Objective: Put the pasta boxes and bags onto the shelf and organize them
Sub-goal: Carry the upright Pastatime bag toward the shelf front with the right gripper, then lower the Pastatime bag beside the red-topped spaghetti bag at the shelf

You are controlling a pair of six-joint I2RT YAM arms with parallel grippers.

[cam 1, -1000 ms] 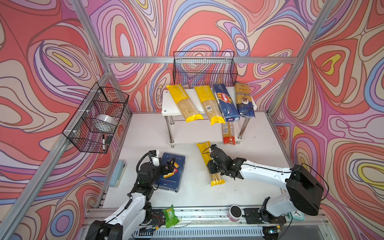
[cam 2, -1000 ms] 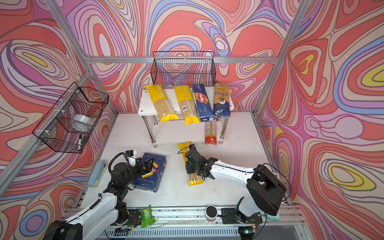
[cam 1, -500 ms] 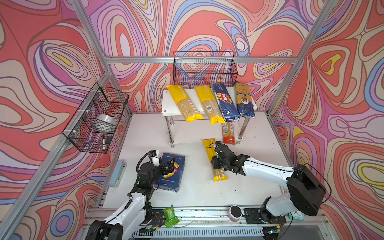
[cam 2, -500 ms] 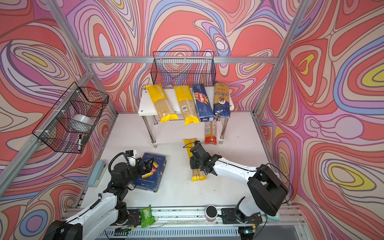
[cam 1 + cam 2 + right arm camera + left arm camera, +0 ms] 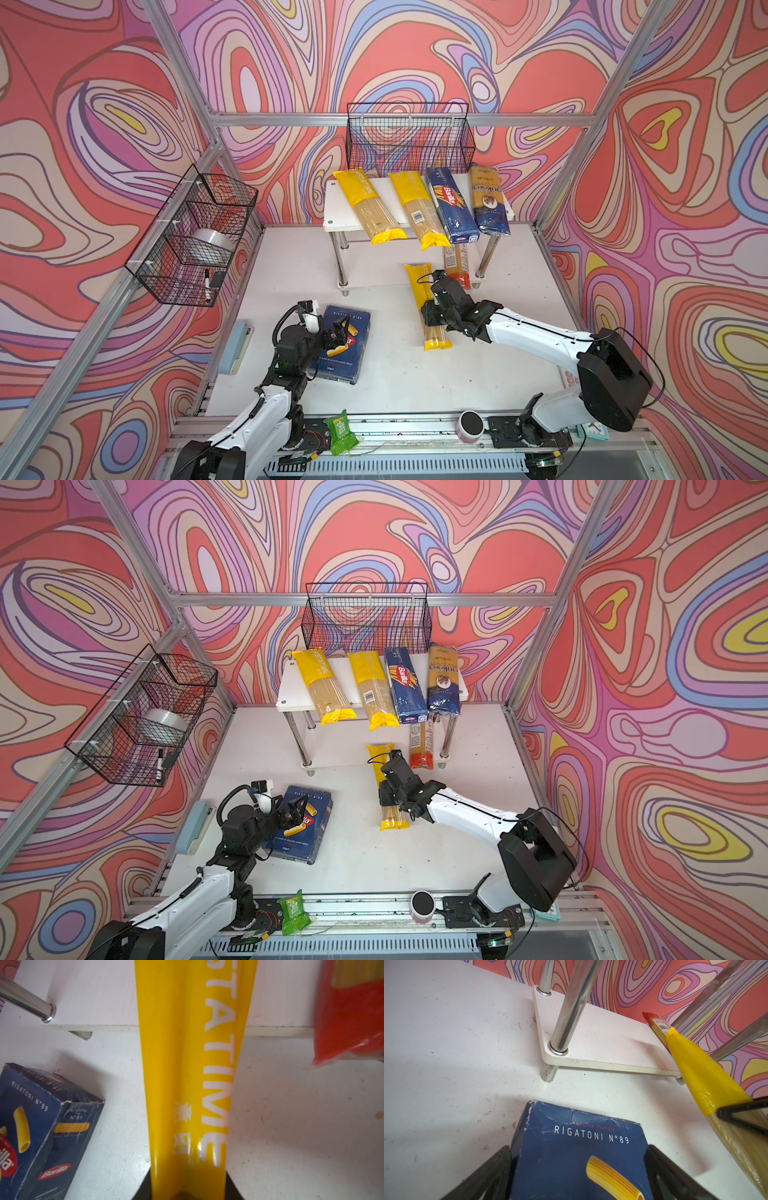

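Observation:
My right gripper (image 5: 430,311) (image 5: 188,1180) is shut on a yellow-ended spaghetti bag (image 5: 435,334) (image 5: 187,1064). The bag's far end lies over the front edge of the shelf's lower board (image 5: 374,270) (image 5: 93,991), beside a red-ended bag (image 5: 456,266). The top board (image 5: 334,208) carries two yellow-ended bags (image 5: 370,208), the narrow Barilla spaghetti box (image 5: 451,205) and a dark blue bag (image 5: 488,199). The rigatoni box (image 5: 345,359) (image 5: 571,1157) lies flat on the table. My left gripper (image 5: 337,332) (image 5: 577,1148) stands open over it, one finger on each side.
Black wire baskets hang on the back wall (image 5: 409,137) and the left wall (image 5: 191,237), the left one holding a tape roll. A green snack packet (image 5: 340,432) and a pink cup (image 5: 469,424) sit on the front rail. A pale blue stapler (image 5: 235,347) lies at the table's left edge.
My right gripper has carried the yellow-ended bag away from the table's middle toward the shelf, and its far end now reaches the lower board. The left arm and rigatoni box have not moved.

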